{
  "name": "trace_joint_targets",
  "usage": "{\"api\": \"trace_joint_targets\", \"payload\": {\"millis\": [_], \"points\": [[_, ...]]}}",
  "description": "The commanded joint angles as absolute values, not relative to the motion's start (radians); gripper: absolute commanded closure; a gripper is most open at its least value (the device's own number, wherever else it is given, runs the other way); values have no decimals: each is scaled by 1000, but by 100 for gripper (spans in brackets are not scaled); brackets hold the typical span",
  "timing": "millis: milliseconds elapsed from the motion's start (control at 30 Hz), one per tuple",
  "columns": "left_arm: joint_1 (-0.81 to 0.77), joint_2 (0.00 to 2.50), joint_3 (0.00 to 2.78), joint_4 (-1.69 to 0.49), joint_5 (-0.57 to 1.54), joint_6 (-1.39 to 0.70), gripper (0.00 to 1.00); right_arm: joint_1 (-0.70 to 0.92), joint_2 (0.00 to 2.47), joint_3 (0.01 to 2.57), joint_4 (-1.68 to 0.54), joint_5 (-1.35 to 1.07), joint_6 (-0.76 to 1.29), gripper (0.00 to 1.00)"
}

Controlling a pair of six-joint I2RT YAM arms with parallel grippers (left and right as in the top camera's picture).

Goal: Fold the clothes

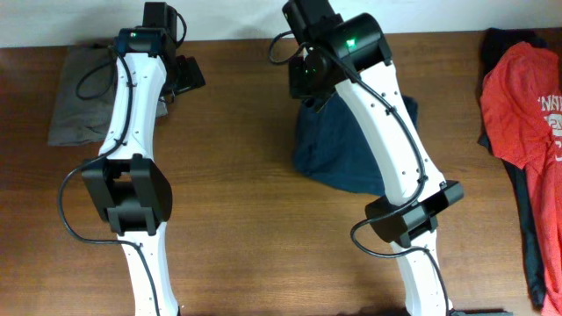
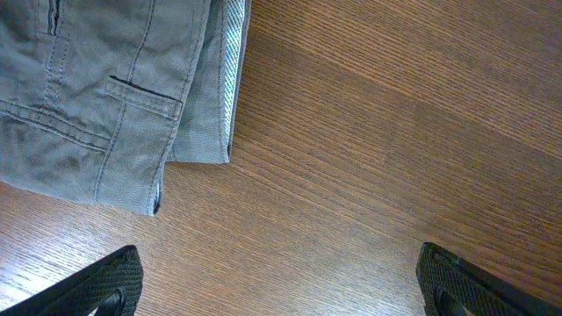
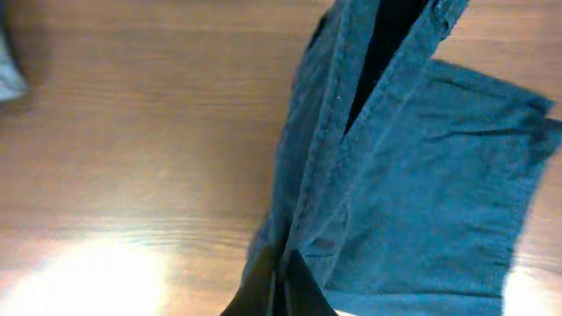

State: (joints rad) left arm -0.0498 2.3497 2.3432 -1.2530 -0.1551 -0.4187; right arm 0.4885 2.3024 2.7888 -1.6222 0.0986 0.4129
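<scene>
A dark navy blue garment (image 1: 347, 145) lies bunched at the table's middle right, part of it lifted. My right gripper (image 3: 283, 281) is shut on a fold of this navy cloth (image 3: 421, 193), which hangs stretched from the fingertips above the wood. In the overhead view the right gripper (image 1: 309, 86) sits over the garment's far edge. A folded grey-khaki garment (image 1: 77, 92) lies at the far left; it shows with a pocket and seams in the left wrist view (image 2: 97, 96). My left gripper (image 2: 281, 281) is open and empty over bare wood beside it. A red white-lettered T-shirt (image 1: 525, 101) lies at the right edge.
A dark garment (image 1: 527, 219) lies under the red T-shirt at the right edge. The wooden table (image 1: 246, 202) meets a white wall along the far side. Both arms reach from the front edge toward the far side.
</scene>
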Motion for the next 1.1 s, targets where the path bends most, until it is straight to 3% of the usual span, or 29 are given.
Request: {"api": "trace_joint_targets", "payload": {"millis": [0,533,1067], "points": [[-47,2357,2357,-1258,-165,-410,1,514,2278,2809,-1573,-16,392,96],[-47,2357,2357,-1266,-166,-409,1,541,2222,2817,-1475,-90,373,96],[-47,2357,2357,-1270,-166,-409,1,469,2218,2732,-1699,118,362,96]]}}
